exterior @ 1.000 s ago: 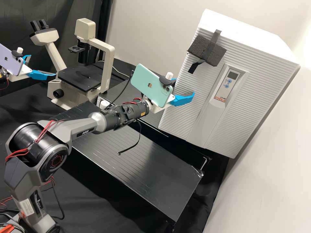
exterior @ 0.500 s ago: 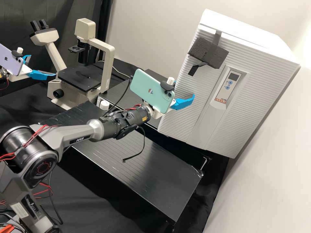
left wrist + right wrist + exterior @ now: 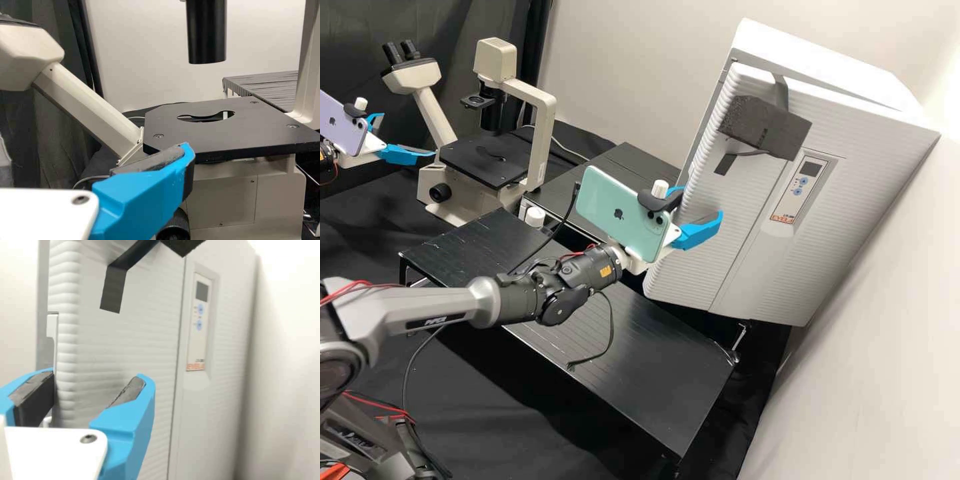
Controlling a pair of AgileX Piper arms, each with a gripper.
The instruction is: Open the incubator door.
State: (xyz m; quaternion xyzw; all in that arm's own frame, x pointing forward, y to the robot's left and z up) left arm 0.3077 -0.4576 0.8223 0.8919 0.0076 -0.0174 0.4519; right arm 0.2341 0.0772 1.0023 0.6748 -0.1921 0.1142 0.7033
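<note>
Right gripper [image 3: 704, 201] at free edge of incubator door [image 3: 700, 267], 2 fingers spread apart; in right wrist view, 1 in front of door face, other beside door edge. Door ajar, gap along top against incubator body [image 3: 833, 67]. Foam block [image 3: 763, 127] strapped to door front, near control panel [image 3: 795, 190]. Left gripper [image 3: 408, 135] near microscope [image 3: 543, 127], 2 fingers apart. 2 phones mounted: green [image 3: 620, 210] by right gripper, purple [image 3: 340, 123] by left.
</note>
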